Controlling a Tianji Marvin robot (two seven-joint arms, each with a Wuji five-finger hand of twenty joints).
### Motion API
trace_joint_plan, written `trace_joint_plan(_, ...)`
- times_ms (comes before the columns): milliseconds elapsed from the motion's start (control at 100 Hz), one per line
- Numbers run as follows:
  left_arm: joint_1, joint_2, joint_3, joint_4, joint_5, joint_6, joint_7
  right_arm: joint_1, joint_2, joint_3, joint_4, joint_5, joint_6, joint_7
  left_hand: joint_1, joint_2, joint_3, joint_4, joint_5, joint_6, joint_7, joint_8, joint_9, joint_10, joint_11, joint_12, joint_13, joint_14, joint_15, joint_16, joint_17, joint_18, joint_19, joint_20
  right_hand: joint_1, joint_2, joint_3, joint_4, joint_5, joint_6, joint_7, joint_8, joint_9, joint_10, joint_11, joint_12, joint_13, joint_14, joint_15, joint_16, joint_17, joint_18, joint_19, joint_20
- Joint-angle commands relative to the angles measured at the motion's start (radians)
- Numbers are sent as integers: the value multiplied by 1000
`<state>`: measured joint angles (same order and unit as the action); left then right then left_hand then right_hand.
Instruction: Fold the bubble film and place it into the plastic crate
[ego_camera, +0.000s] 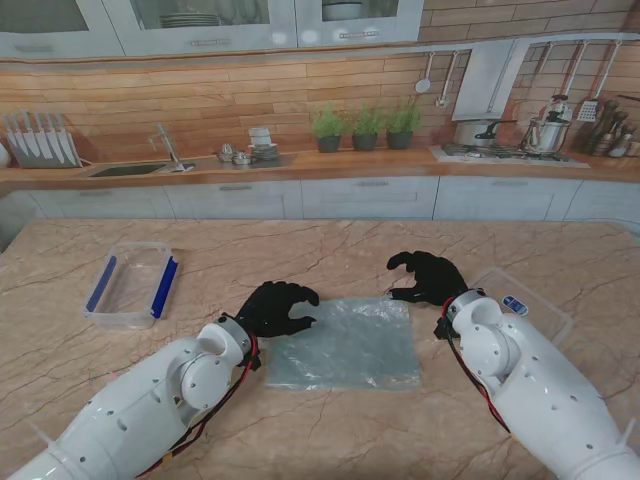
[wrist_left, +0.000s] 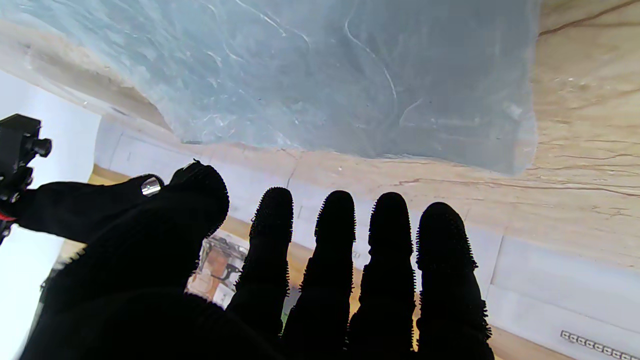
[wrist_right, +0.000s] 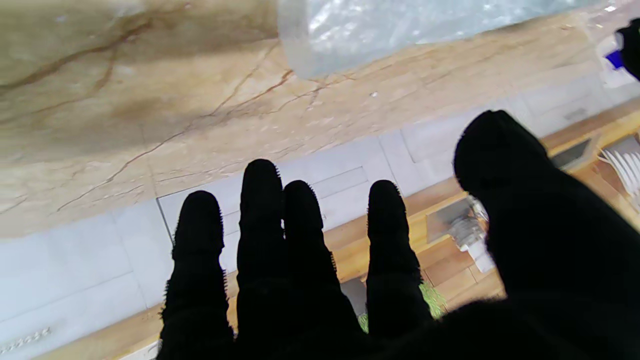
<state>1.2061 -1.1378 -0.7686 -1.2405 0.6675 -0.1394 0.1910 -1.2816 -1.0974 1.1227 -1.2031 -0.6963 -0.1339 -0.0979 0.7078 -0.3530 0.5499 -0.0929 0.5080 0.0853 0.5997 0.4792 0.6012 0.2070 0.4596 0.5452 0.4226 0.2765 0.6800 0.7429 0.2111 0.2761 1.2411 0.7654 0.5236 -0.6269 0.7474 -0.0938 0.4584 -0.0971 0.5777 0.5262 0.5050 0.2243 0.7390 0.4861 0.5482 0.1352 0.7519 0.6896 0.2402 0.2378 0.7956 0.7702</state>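
Bubble film (wrist_left: 310, 75) cut off — left wrist view's edge.

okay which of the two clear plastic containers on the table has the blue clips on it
The plastic crate on the left, far from the bubble film, has blue clips along both long sides. The clear container by the right hand shows only a small blue label.

Stand camera looks down; both wrist cameras closely share the bubble film (ego_camera: 345, 345).

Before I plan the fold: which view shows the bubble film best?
The stand view: the whole bubble film lies flat between both hands. The left wrist view shows one broad part, the right wrist view only a corner.
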Motion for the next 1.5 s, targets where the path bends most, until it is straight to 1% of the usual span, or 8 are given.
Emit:
trace_joint_plan(0, -14, -25, 12, 18, -7, 6, 7, 4, -8, -9, 4, -5, 7, -2, 17, 27, 2, 35, -11, 13, -28, -9, -26, 8, 9, 12, 15, 17, 21, 21, -1, -12, 43, 12, -38, -9, 31, 36, -4, 12, 2, 6, -39, 13, 26, 15, -41, 6, 22, 9, -18, -24, 42, -16)
trace_joint_plan(170, -64, -43, 77, 78, -23, 34, 19, 16, -6, -34, 10, -29, 48, 0, 16, 23, 5, 36, -21, 12, -29, -10, -41, 11, 8, 11, 19, 18, 29, 24, 6, -12, 53, 9, -38, -11, 30, 37, -6, 19, 2, 4, -48, 26, 53, 22, -45, 16, 70, 22, -23, -30, 98, -33)
trace_joint_plan(840, -129, -46, 156, 138, -110, 57, -117, 143, 0, -234, 151, -125, 169, -35, 23, 37, -34, 38, -18, 3, -45, -19, -51, 18, -30, -16, 0, 20, -5, 5, -23, -5, 31, -11, -7, -16, 74, 33, 2, 40, 15, 5, -52, 53, 131, 51, -36, 30, 181, 56, -27, -31, 213, -66)
trace_joint_plan(1170, -133, -45, 163, 139, -122, 54, -137, 205, 8, -356, 201, -125, 212, 37, 21, 47, -43, 37, -14, 1, -48, -18, -51, 17, -31, -17, -3, 20, -24, -9, -29, 2, 14, -18, 36, -85, 92, 30, -7, 17, -14, -26, -96, 53, 171, 84, -66, 14, 242, 87, -51, -32, 229, -105)
trace_joint_plan(1280, -132, -45, 162, 138, -128, 56, -140, 216, 11, -378, 206, -119, 209, 66, 21, 50, -49, 38, -10, 1, -49, -17, -48, 19, -32, -17, -3, 20, -25, -11, -32, 3, 10, -19, 60, -99, 167, 28, 158, -25, 116, 35, -104, 53, 162, 102, -75, 10, 228, 89, -64, -29, 214, -115)
trace_joint_plan(1320, -132, -45, 162, 138, -129, 56, -141, 217, 12, -381, 205, -116, 207, 75, 20, 52, -52, 38, -10, 0, -50, -17, -49, 19, -33, -18, -4, 21, -26, -11, -32, 3, 10, -19, 117, -118, 143, -43, 195, -95, 283, 14, -93, 54, 160, 108, -76, 11, 218, 86, -72, -26, 204, -117)
trace_joint_plan(1370, -132, -45, 163, 138, -130, 57, -143, 215, 12, -381, 202, -109, 207, 82, 21, 54, -55, 38, -8, 1, -51, -17, -49, 20, -33, -18, -4, 21, -26, -12, -33, 3, 9, -19, 170, -119, 118, -56, 222, -171, 440, 36, -73, 47, 146, 99, -74, 13, 192, 72, -80, -19, 192, -119)
trace_joint_plan(1490, -131, -46, 164, 137, -136, 58, -146, 195, 9, -351, 178, -82, 204, 101, 22, 57, -62, 39, -8, 0, -54, -17, -49, 20, -36, -19, -8, 23, -30, -14, -37, 5, 5, -20, 210, -75, 101, -49, 272, -210, 505, 101, -2, 28, 82, 48, -63, 19, 58, -13, -99, 2, 132, -142)
